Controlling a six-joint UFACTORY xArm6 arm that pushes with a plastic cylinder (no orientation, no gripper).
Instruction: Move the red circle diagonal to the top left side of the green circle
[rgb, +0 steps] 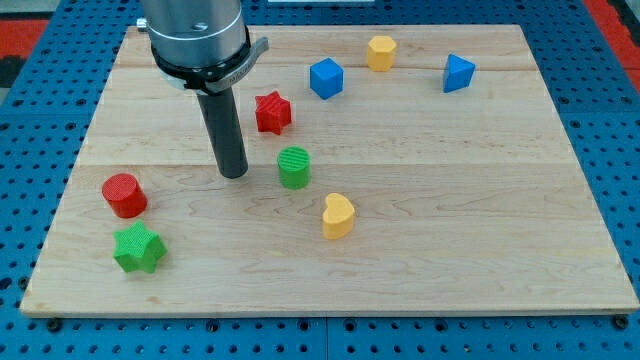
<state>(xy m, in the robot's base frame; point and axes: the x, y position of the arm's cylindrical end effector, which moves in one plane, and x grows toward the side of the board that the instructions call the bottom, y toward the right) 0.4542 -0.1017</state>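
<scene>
The red circle (124, 194) lies on the wooden board (450, 230) at the view's lower left. The green circle (294, 166) stands near the board's middle. My tip (234, 174) rests on the board between them, a short way left of the green circle and well right of the red circle, touching neither.
A green star (138, 248) sits just below the red circle. A red star (272, 112) is above the green circle. A yellow heart (338, 215) is below right of it. A blue cube (326, 78), a yellow block (380, 52) and a blue block (458, 72) lie along the top.
</scene>
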